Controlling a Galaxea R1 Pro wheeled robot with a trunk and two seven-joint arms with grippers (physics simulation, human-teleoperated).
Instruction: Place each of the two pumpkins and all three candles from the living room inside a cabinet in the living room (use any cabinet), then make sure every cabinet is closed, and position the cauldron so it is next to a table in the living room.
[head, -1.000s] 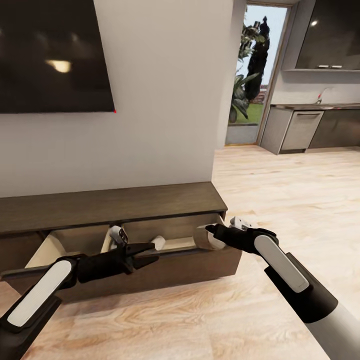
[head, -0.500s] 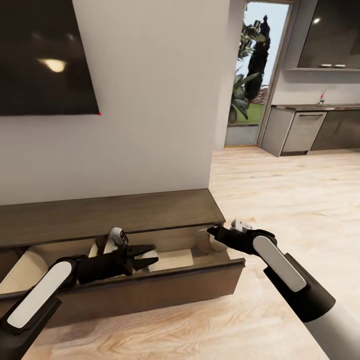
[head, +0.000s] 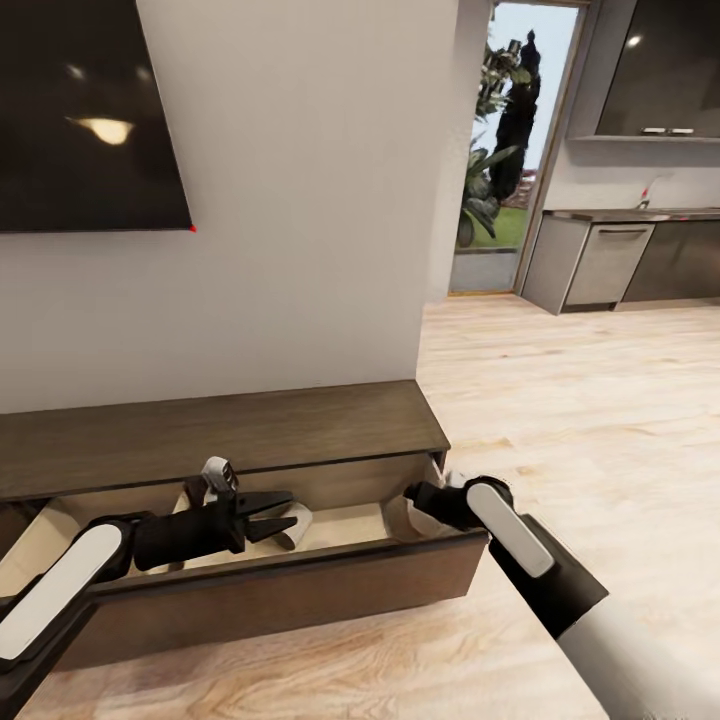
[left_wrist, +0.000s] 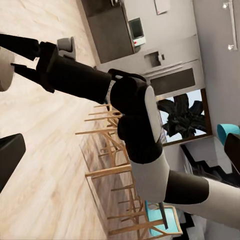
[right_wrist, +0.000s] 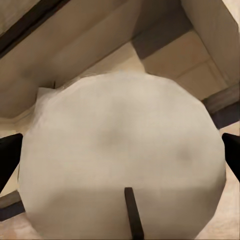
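The dark-brown cabinet (head: 220, 430) stands against the wall with its wide drawer (head: 300, 590) pulled out, showing a pale tan inside. My right gripper (head: 412, 497) reaches down into the drawer's right end, shut on a cream candle (head: 403, 517). That candle (right_wrist: 120, 165) sits between both fingertips (right_wrist: 7, 155) in the right wrist view. My left gripper (head: 280, 510) hangs open over the middle of the drawer. A second candle (head: 298, 527) lies in the drawer just beside its fingers. The left wrist view looks across at the right gripper (left_wrist: 22, 57).
A black TV (head: 80, 110) hangs on the wall above the cabinet. Wood floor (head: 600, 400) stretches right toward a doorway with plants (head: 505, 150) and grey kitchen cupboards (head: 620, 260). Wooden chairs (left_wrist: 110, 170) show in the left wrist view.
My right gripper has come down with its candle from above the drawer's right corner into the drawer. The left gripper has sunk slightly and drawn back left. The view has shifted a little.
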